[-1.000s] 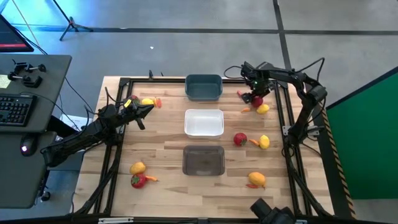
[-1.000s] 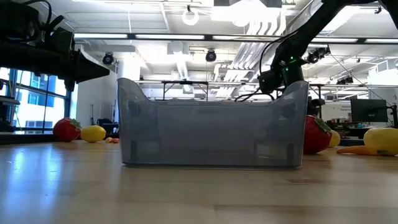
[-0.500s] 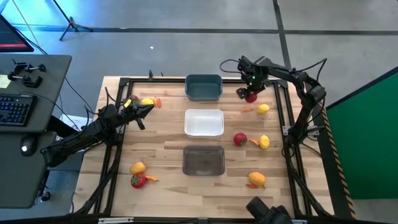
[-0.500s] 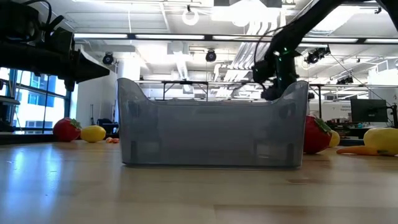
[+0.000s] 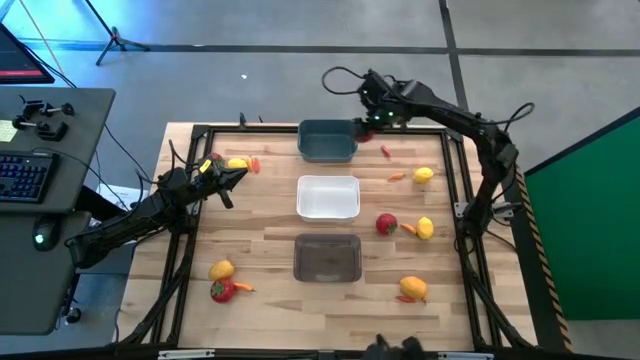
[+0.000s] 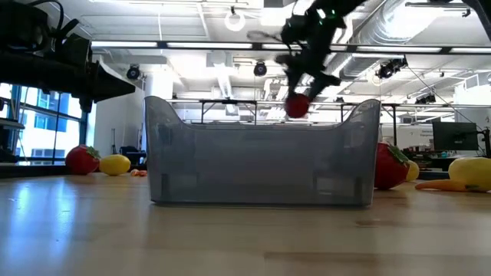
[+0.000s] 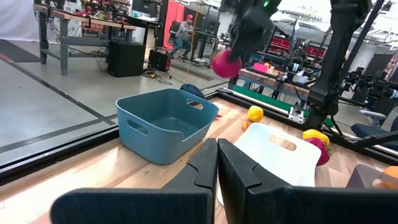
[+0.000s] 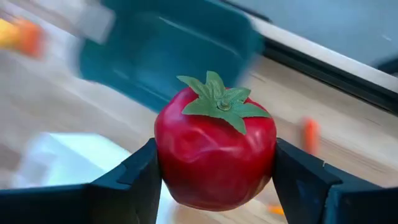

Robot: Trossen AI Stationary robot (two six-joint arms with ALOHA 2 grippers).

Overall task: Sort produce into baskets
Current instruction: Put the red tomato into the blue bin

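The wooden table (image 5: 270, 300) carries three baskets in one line down its middle. The blue-grey basket (image 5: 327, 140) is at the far end, the white basket (image 5: 328, 197) is in the middle, and the translucent grey basket (image 5: 327, 257) is nearest to the low camera.

The right gripper (image 5: 366, 121) is raised above the table, just beside the right edge of the blue-grey basket. Its two fingers (image 8: 127, 180) are closed on a red tomato (image 8: 215, 148), one finger pressing on each side, with the green leaves of the fruit turned toward the wrist camera. In the low view this fruit (image 6: 298, 105) hangs in the air above the rim level of the translucent basket. Beyond the fingers, the blue-grey basket lies under and ahead of the fruit.

The left gripper (image 5: 232, 176) waits over the left part of the table, and its fingers (image 7: 205, 165) are pressed together with nothing between them. Just beyond its fingertips lie a lemon (image 5: 237, 163), a tomato (image 5: 214, 160) and a small carrot piece (image 5: 254, 165).

Well apart from the right fingers, on the right side of the table, lie another tomato (image 5: 386, 224), three lemons (image 5: 424, 175) (image 5: 425, 228) (image 5: 412, 288) and small carrot pieces (image 5: 397, 177). Near the front left corner are one lemon (image 5: 221, 269) and one tomato (image 5: 222, 291).
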